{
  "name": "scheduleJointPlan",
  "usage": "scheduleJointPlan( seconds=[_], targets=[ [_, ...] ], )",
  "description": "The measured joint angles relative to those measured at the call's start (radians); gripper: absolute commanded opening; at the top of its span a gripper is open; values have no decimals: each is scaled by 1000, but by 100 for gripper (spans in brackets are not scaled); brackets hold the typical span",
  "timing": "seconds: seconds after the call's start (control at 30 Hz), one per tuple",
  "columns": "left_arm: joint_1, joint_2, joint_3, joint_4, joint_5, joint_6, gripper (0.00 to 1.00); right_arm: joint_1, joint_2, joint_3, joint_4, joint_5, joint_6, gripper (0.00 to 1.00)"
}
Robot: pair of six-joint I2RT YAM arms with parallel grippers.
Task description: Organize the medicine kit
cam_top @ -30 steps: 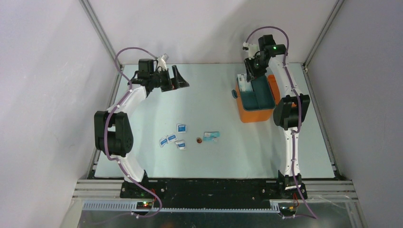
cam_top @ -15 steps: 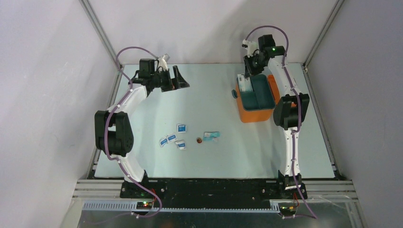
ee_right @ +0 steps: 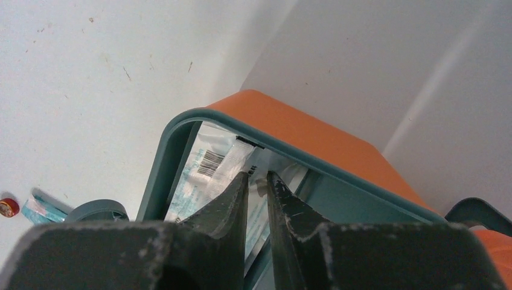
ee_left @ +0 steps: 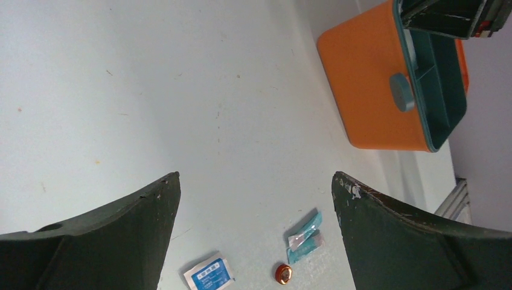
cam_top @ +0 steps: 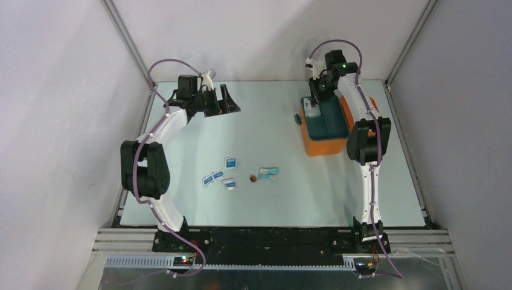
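The pale desk [cam_top: 272, 121] fills the top view. The medicine kit [cam_top: 323, 147] stands open at its upper right. Its long axis runs up and down the frame, its round latch [cam_top: 297, 119] points left, and its orange lid lies back on the right.

The left hand [cam_top: 223, 99], upper left, is spread wide over bare desk. The right hand [cam_top: 315, 96] is at the kit's far left corner. Its own camera shows the right hand's fingers [ee_right: 232, 193], which are narrowed to a slim gap over a clear barcoded packet [ee_right: 208, 166] lying inside the kit. I cannot tell whether they pinch it.

The top view shows four blue-and-white sachets [cam_top: 230, 162], a teal packet [cam_top: 268, 173] and a small red disc [cam_top: 253, 178] at mid-desk. The left wrist view catches just one sachet, and also a divider inside the kit.
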Motion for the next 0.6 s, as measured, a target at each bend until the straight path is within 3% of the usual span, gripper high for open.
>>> scheduleJointPlan(
  seconds=[0.3,0.4,0.6],
  targets=[
    [-1,-34,-66,-8,-28,72,100,26,-123,-40,-6,5,-10,61],
    [-1,-54,-107,-20,-36,95,100,56,-208,-51,-7,-27,-24,64],
    [12,-91,-157,-45,-71,105,98,137,-281,-54,-40,-218,-106,58]
  ],
)
